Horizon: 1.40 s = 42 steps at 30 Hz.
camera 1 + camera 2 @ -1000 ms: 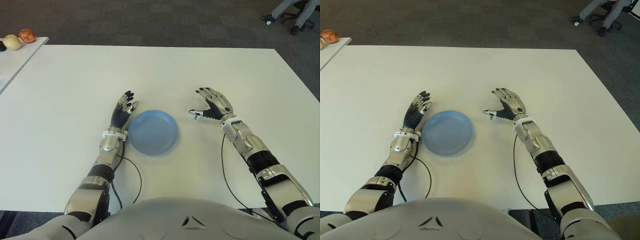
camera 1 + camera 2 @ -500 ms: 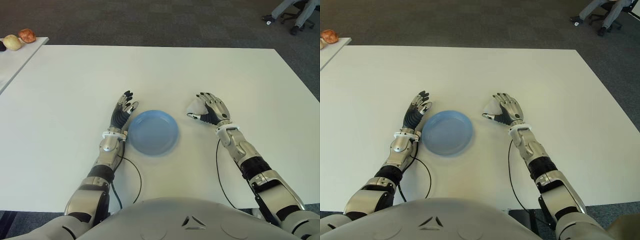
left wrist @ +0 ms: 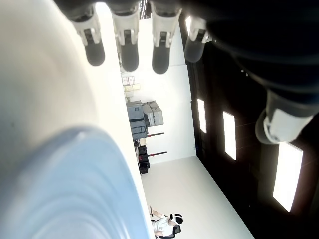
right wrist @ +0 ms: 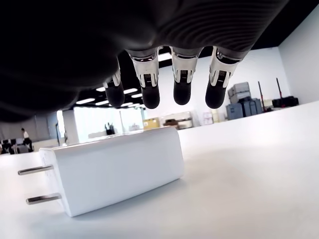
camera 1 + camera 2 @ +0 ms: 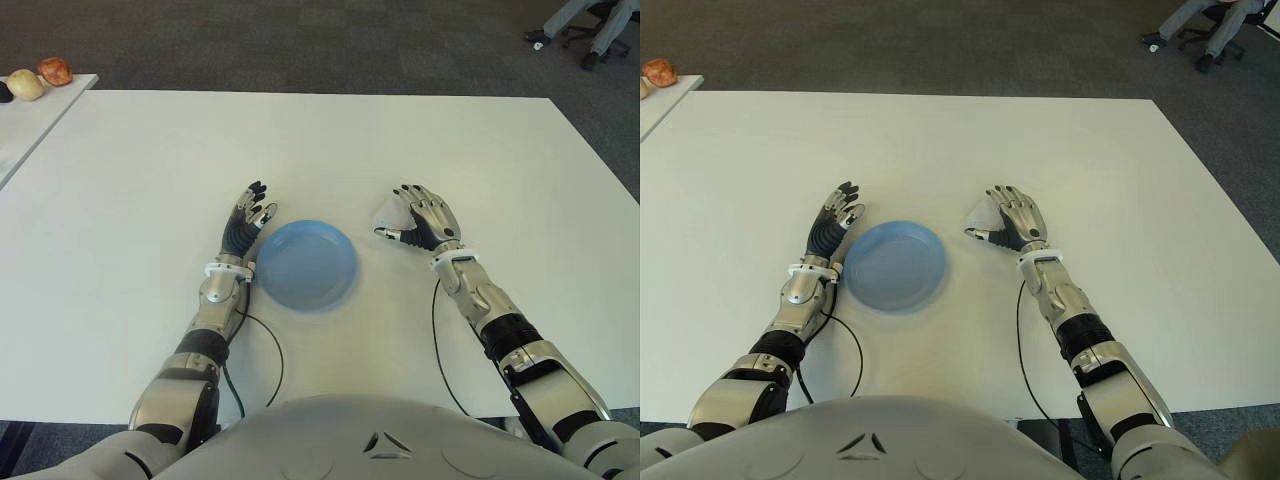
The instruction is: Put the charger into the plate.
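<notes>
1. White desk (image 5: 150,170) is carrying everything; a second desk corner at far left is showing three round fruit-like items (image 5: 40,78), well apart from the work.
2. Blue plate (image 5: 305,265) is sitting empty near the middle, between the two hands.
3. Left robot hand (image 5: 247,222) is showing just beside the plate's left rim, fingers spread straight and holding nothing; idle.
4. Right robot hand (image 5: 1008,222) is hovering to the right of the plate, fingers loosely curved and apart, arching over the charger, not yet clamped on it.
5. Charger (image 4: 112,169), a small white block, is lying flat on the desk under the right fingertips (image 4: 182,92), near the plate but outside it. Two metal prongs (image 4: 37,184) are pointing sideways off one end.
6. Step in hand, as judged: closing on the charger. The hand should be lowering so the fingers land on one long side of the block and the thumb on the other, staying off the prongs. The smooth body is likely slipping if pinched at a corner, so grip mid-body, lift clear of the plate rim, carry left, release low over the plate centre.
7. Writing: no brand, label or text is readable on charger, plate or hands.
</notes>
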{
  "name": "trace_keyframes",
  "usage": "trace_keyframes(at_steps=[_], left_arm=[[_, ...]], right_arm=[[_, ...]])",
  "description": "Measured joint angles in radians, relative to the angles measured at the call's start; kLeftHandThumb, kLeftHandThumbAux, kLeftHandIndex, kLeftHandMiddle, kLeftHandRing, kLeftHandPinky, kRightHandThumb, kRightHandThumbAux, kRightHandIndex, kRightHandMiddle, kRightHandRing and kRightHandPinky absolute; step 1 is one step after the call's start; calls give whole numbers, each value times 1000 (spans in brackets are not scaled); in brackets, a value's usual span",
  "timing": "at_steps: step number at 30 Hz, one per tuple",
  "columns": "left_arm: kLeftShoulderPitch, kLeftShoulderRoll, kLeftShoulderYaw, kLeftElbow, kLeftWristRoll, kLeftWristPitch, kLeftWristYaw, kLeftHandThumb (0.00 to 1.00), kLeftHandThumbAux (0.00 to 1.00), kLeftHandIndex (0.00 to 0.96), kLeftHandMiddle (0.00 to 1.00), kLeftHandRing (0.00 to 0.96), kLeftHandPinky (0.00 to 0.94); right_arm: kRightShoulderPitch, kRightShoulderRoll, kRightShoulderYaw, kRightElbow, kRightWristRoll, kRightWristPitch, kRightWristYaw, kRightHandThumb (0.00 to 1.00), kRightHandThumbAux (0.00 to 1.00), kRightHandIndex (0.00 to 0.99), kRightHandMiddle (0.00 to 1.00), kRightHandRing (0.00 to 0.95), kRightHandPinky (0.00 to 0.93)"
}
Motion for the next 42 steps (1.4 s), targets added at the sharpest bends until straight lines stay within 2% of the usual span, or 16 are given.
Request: trace_keyframes(at_steps=[18,42], left_arm=[[-3,0,0,4,2,-1,1,0,464,98,144,130,134],[-3,0,0,5,3,-6,1,0,467,93,144,132,136]], right_arm=[[-1,-8,1,-10,-15,26,13,368,210,0,0,0,0],[-39,-4,2,-37,-13,90,123,327,222,0,0,0,0]])
